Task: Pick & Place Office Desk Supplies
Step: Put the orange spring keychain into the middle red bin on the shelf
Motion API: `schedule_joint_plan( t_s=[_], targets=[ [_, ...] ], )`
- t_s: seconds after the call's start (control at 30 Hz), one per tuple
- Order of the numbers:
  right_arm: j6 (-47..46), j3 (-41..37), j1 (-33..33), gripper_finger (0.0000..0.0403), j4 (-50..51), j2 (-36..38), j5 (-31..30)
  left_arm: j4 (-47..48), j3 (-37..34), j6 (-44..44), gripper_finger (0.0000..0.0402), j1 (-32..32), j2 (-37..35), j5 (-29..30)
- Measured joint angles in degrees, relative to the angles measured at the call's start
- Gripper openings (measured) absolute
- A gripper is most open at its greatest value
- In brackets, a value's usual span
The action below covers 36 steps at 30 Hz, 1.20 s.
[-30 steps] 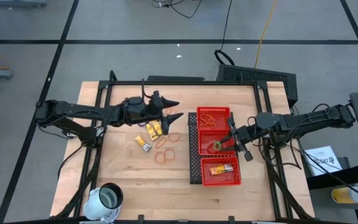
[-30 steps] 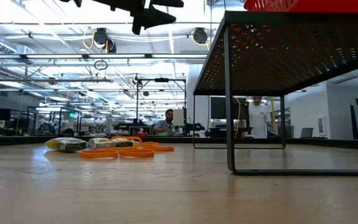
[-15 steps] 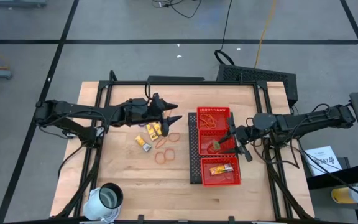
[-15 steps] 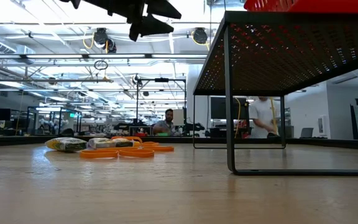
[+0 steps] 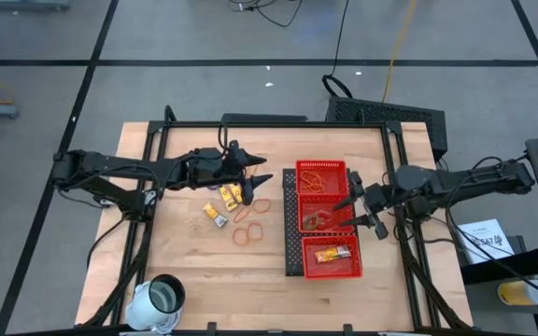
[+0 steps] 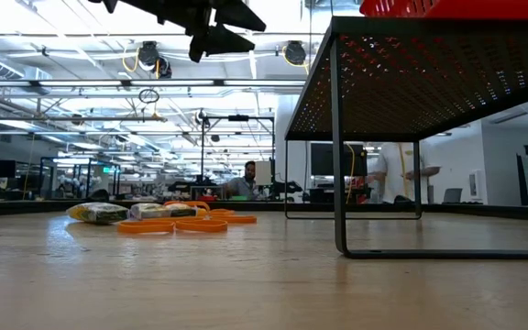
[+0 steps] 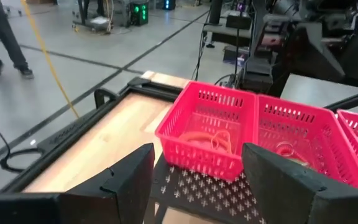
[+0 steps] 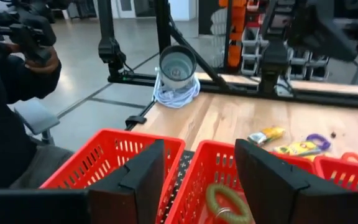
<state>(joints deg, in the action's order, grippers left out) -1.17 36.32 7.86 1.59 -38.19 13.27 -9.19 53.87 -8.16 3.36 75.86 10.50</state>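
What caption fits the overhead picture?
Two robot arms over a wooden table: rubber bands loose, red tray partly filled.

We saw the right gripper point(image 5: 358, 213) pull back off the red tray's point(image 5: 299, 235) middle bin toward its right edge, fingers parted. The left gripper point(image 5: 261, 169) stayed nearly still. The person point(image 6: 394, 183) behind the table shifted stance.
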Motion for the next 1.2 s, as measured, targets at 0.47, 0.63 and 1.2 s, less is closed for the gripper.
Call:
schedule_joint_plan(
  t_s=[0.47, 0.63, 1.2],
  targets=[
    [3.7, 0.0, 0.0, 0.0176, 0.6, 5.5, 0.0, 6.8, -11.7, -15.2, 0.0253, 1.2, -5.1, 13.5],
    [5.5, 0.0, 0.0, 0.0174, 0.6, 5.4, 0.0, 11.0, -15.4, -25.5, 0.0253, 1.8, -4.6, 15.1],
    [6.6, 0.0, 0.0, 0.0165, 0.4, 3.2, -0.1, 11.2, -25.5, -49.8, 0.0253, 9.7, -3.7, 13.2]
  ],
)
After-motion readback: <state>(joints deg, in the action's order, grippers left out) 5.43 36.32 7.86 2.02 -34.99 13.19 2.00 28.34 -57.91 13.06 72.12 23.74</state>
